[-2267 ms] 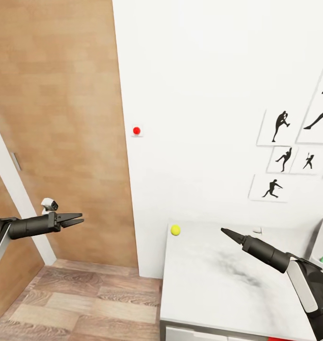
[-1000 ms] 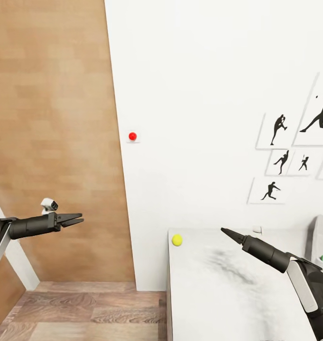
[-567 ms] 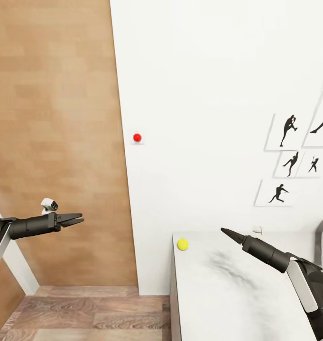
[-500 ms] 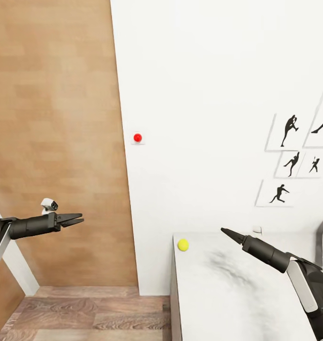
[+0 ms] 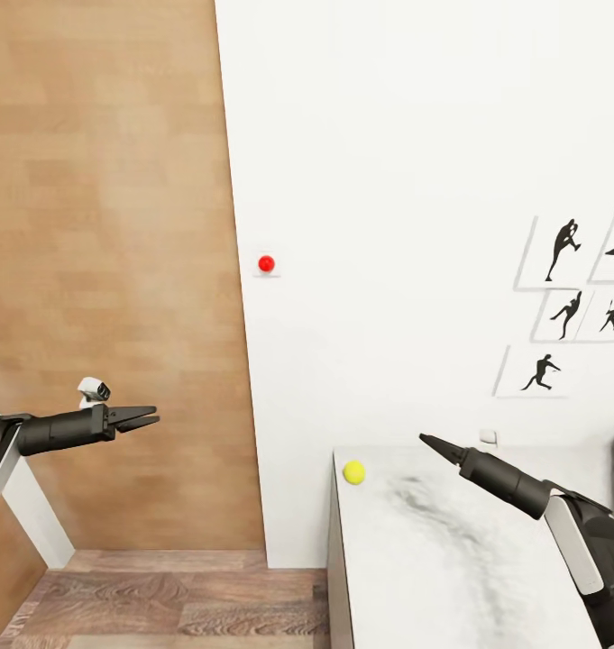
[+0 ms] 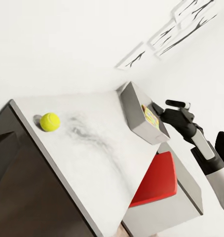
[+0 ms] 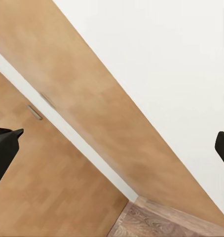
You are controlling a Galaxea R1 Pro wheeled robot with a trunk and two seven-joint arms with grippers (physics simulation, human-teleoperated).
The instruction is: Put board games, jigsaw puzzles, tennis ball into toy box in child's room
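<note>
View panned; toy box (image 6: pixel 136 116) holds a puzzle (partly seen) (image 6: pixel 150 116).

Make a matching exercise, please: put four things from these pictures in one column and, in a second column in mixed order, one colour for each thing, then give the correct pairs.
Column one:
1. tennis ball
2. round dot on the wall
3. table
4. baseball-player silhouettes

Column two:
A. black
B. yellow
C. pale speckled white-grey
D. red

Pairs: 1-B, 2-D, 3-C, 4-A
</note>
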